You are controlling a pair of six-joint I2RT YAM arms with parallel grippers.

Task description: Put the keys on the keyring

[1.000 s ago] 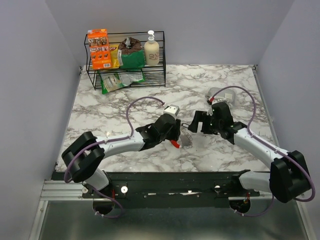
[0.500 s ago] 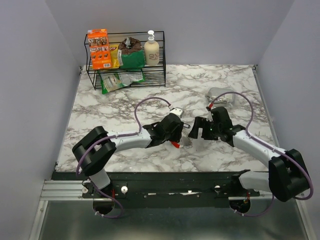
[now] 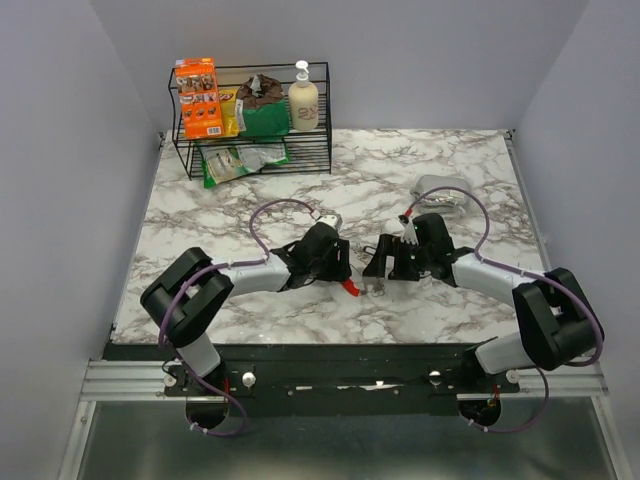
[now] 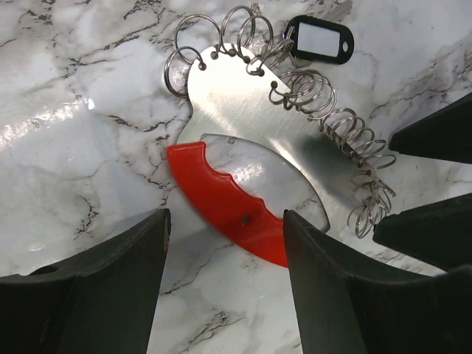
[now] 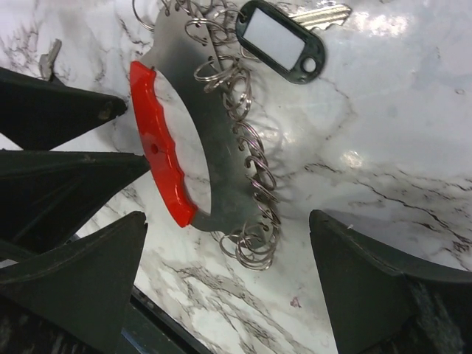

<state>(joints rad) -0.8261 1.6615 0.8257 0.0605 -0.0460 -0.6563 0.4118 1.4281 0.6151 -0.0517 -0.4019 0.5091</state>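
Observation:
The keyring (image 4: 243,147) lies flat on the marble: a D-shaped metal plate with a red curved grip (image 4: 228,203) and several wire split rings along its other side. A key with a black tag (image 4: 318,40) lies at its far end, touching the rings. My left gripper (image 4: 225,221) is open, its fingers either side of the red grip just above it. My right gripper (image 5: 228,228) is open over the plate's ringed end (image 5: 251,243); the tagged key (image 5: 284,33) lies beyond. In the top view the two grippers (image 3: 343,268) (image 3: 378,265) face each other over the red grip (image 3: 353,289).
A black wire rack (image 3: 250,125) with boxes, bags and a bottle stands at the back left. A silvery object (image 3: 440,188) lies behind the right arm. The table's front edge (image 5: 147,335) is close to the keyring. A small metal scrap (image 5: 50,57) lies nearby.
Both grippers have lowered over the keyring. The right gripper moved left; the left arm drew back and down. The keyring stays on the table.

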